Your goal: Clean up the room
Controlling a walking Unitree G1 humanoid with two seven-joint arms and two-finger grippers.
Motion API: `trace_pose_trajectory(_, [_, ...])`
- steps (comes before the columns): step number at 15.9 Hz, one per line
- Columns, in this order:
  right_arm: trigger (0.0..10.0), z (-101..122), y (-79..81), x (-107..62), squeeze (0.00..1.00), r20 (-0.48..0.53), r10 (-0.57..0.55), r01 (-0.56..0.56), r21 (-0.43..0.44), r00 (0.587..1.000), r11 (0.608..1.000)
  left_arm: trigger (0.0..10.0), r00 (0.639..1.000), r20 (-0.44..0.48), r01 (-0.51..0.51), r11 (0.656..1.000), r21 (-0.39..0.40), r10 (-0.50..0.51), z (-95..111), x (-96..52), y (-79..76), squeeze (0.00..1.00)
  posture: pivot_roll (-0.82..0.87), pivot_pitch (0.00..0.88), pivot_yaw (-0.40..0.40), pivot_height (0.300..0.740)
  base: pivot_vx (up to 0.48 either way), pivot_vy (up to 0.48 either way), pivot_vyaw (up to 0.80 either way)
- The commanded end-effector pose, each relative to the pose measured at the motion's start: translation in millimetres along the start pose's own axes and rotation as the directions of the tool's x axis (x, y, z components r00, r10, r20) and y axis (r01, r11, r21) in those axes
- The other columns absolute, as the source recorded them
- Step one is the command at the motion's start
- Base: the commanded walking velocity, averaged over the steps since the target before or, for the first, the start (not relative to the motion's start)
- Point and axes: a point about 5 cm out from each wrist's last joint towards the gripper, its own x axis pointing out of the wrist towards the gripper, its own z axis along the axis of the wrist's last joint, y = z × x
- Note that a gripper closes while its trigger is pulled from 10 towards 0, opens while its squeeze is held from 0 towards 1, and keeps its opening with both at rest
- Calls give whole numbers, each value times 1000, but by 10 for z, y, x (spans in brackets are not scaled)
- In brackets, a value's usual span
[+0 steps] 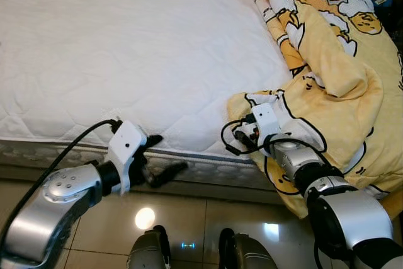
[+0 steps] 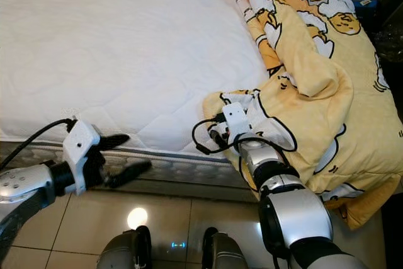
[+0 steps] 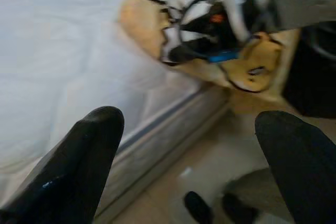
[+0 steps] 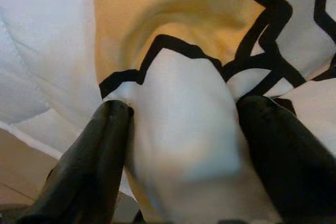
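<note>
My left claw (image 1: 165, 155) hangs spread and empty by the bed's edge, off the floor (image 1: 208, 218), waiting its turn. My right claw (image 4: 178, 145) has its fingers set around a fold of the yellow blanket (image 1: 334, 74) at the mattress (image 1: 126, 48) corner, likely to drag it straight. Whether it pinches firmly, I can't tell. Farther up, the blanket runs out of view.

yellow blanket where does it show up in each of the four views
Left eye view: yellow blanket along the right, over the mattress edge.
Right eye view: right half, same drape.
Left wrist view: far end, past the open left gripper.
Right wrist view: a fold between the right gripper's fingers.
Shared landmark: the white mattress.
</note>
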Motion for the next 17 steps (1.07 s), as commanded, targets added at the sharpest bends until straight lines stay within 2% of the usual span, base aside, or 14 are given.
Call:
trace_pose_trajectory(1, [0,-62,-13,-7,0,-29,7,-7,16,1000,1000,10000,999,-19,50,999,-10,-50,-31,-15,-58,0,124,253,-51,740,0,0,0])
trace_pose_trajectory(4, [0,-34,-34,-12,0,-19,7,-7,11,1000,1000,10000,999,-35,19,999,-51,-21,-132,-21,34,0,111,237,-50,740,0,0,0])
trace_pose_trajectory(9, [0,-9,-102,-33,0,-5,4,-4,16,1000,1000,10000,993,-65,86,990,-108,-94,-266,-88,64,0,99,220,-50,740,0,0,0])
trace_pose_trajectory(13, [0,21,-133,-46,0,13,18,-18,32,1000,999,10000,992,-79,91,991,-99,-99,-319,-126,82,0,89,206,-54,740,0,0,0])
trace_pose_trajectory(17, [0,183,-81,-61,0,91,168,-172,33,982,985,10000,995,-72,61,994,-96,-68,-351,-157,132,0,72,180,-68,740,0,0,0])
